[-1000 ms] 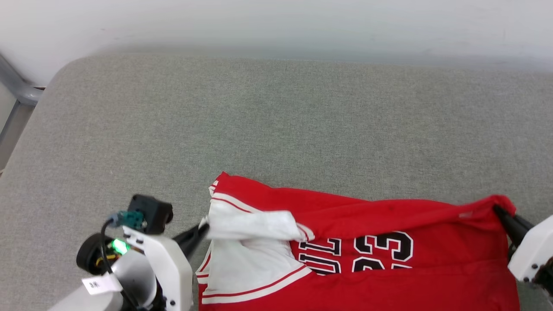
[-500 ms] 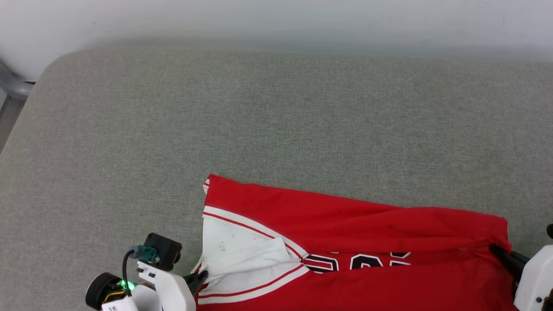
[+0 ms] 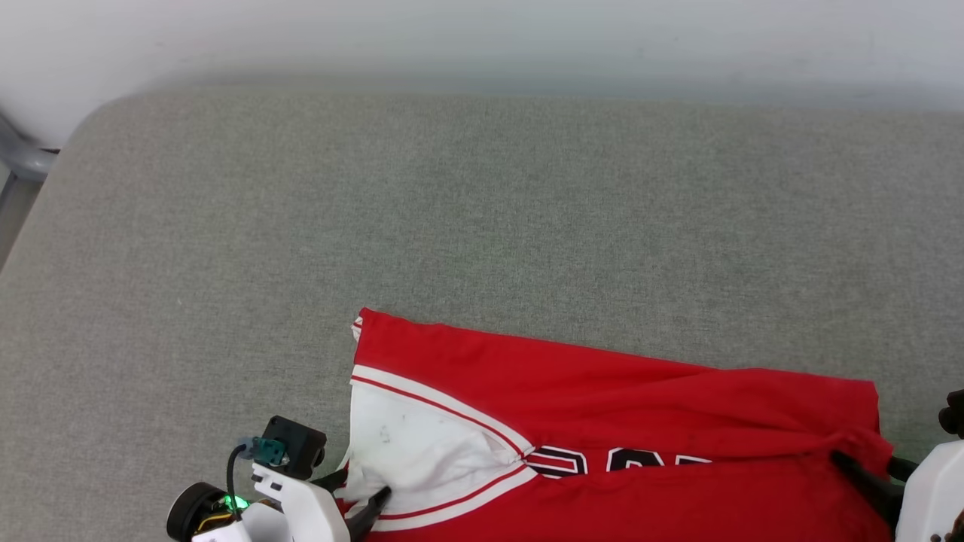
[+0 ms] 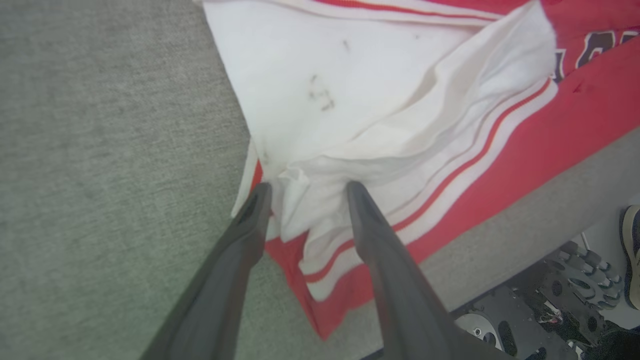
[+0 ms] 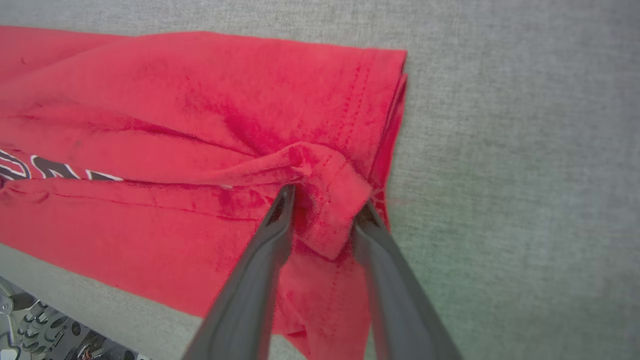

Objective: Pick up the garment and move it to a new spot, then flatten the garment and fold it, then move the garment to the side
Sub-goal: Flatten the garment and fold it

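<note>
The garment [image 3: 617, 399], red with a white sleeve and partly covered black-and-white lettering, lies folded along the near edge of the grey table. My left gripper [image 3: 361, 488] is at its left end, open, with its fingers either side of the bunched white sleeve [image 4: 350, 90]. In the left wrist view the left gripper [image 4: 306, 187] rests on that cloth without pinching it. My right gripper [image 3: 866, 463] is at the garment's right end. In the right wrist view the right gripper [image 5: 327, 197] stands open, a small fold of the red hem [image 5: 325, 175] lying between its fingers.
The grey fabric-covered table [image 3: 452, 211] stretches far and left of the garment to a white wall. Its near edge [image 4: 525, 215] runs just below the cloth, with the robot's base and a shoe [image 4: 631, 250] on the floor beyond. A metal frame [image 3: 22, 158] stands at far left.
Both grippers came down toward the near edge with the garment's lifted fold and laid it over the lettering. Both sets of jaws then opened and let go of the cloth.
</note>
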Controlling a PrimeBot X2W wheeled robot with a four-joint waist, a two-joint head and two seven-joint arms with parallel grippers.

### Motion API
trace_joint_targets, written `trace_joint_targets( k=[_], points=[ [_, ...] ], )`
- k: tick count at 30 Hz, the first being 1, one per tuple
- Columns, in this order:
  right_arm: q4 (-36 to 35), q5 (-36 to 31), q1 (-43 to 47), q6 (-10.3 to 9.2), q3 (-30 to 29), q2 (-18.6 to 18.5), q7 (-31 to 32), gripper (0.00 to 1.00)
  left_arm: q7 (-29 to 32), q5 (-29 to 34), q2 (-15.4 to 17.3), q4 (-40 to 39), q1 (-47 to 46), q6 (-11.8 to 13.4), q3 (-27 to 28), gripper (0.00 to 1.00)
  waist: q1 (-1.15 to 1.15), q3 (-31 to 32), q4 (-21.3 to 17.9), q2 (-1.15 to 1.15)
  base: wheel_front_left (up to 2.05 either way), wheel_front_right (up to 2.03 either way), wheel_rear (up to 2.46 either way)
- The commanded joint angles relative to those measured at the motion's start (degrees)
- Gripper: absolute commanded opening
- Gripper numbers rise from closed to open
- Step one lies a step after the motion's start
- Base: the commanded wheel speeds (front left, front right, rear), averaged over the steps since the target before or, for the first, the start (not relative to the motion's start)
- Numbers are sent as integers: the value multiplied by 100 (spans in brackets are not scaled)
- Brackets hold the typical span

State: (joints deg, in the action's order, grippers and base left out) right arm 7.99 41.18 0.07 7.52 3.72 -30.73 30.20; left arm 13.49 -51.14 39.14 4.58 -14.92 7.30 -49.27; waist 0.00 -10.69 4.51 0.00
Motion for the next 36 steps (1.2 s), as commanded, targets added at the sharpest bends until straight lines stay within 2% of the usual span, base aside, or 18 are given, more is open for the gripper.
trace_joint_targets(
  k=[1, 7, 10, 14, 18, 24, 28, 31, 36],
  points=[
    [-16, 106, 75, -6, 31, -53, 38, 100, -64, -11, -23, 49, 47, 10, 15, 100, 0, 98, -24, 0, 0, 0, 0],
    [-265, 351, 149, -6, -75, -93, 323, 100, -494, -54, -88, -92, 89, 158, 272, 100, 0, 359, -47, 0, 0, 0, 0],
    [-487, 376, 173, -6, -274, -58, 562, 100, -918, 32, -128, -248, 41, 355, 510, 100, 0, 417, -50, 0, 0, 0, 0],
    [-668, 269, 259, -6, -661, 209, 957, 100, -1694, 201, -269, -426, 25, 615, 846, 100, 0, 455, -53, 0, 0, 0, 0],
    [-859, 99, 216, -7, -1078, 560, 1421, 100, -2473, 535, -380, -558, -24, 635, 999, 100, 0, 414, -55, 0, 0, 0, 0],
    [-905, -591, 18, -6, -1698, 1079, 1885, 100, -2861, 1299, -549, -593, -46, 767, 1345, 100, 0, 244, -9, 0, 0, 0, 0],
    [-843, -846, -159, -6, -2016, 1440, 2098, 100, -2875, 1985, -784, -749, 132, 705, 1794, 100, 0, 124, 47, 0, 0, 0, 0],
    [-777, -906, -235, -6, -2159, 1619, 2204, 100, -2875, 2155, -945, -717, 291, 627, 2031, 100, 0, 72, 83, 0, 0, 0, 0],
    [-604, -1138, -371, -6, -2394, 1833, 2348, 100, -2873, 2502, -1298, -540, 543, 254, 2345, 100, 0, -49, 160, 0, 0, 0, 0]
  ],
)
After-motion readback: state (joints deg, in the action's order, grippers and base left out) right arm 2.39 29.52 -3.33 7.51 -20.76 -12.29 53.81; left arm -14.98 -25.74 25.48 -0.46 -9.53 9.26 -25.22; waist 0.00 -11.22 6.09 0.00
